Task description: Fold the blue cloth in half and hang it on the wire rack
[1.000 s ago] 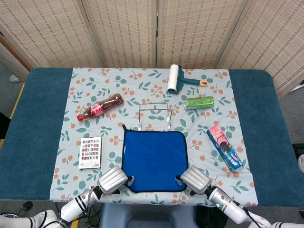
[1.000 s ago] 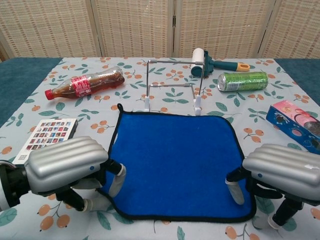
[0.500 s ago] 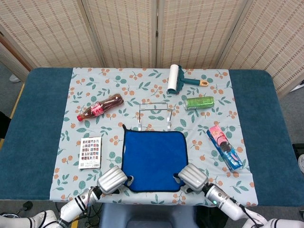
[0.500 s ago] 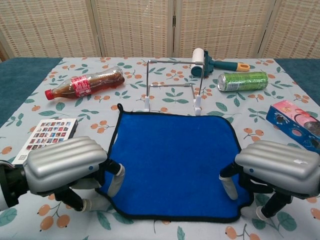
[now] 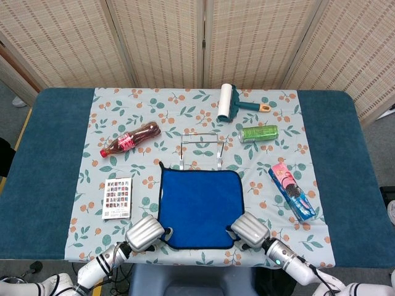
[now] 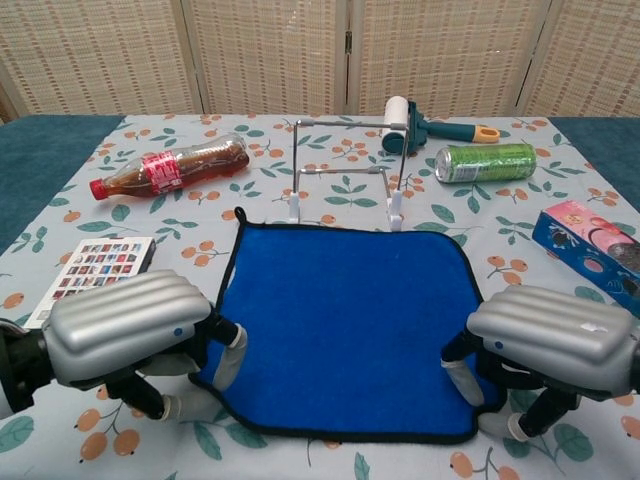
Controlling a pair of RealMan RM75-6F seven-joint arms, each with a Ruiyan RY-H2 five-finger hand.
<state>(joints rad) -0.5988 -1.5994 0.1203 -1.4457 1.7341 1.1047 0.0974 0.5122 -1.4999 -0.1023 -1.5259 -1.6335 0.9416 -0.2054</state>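
The blue cloth [image 5: 199, 206] [image 6: 345, 320] lies flat on the flowered tablecloth, just in front of the wire rack [image 5: 200, 148] [image 6: 345, 175], which stands upright and bare. My left hand [image 5: 145, 233] [image 6: 120, 325] sits at the cloth's near left corner, its fingers [image 6: 228, 355] curled onto the edge and pinching it. At the near right corner, my right hand [image 5: 250, 230] [image 6: 550, 340] pinches the cloth with fingers [image 6: 462, 375] on top. That corner is drawn slightly inward. The thumbs show below the backs of the hands.
A cola bottle [image 5: 131, 140] [image 6: 170, 168] lies to the left of the rack. A lint roller [image 5: 226, 101] and a green can [image 5: 259, 133] [image 6: 486, 162] lie behind and to the right. A snack box [image 5: 291, 191] [image 6: 590, 235] lies right, a printed card [image 5: 117, 198] [image 6: 95, 267] left.
My right hand has shifted left, pulling the cloth's near right corner inward. The left hand has barely moved. The cloth's far edge has not moved.
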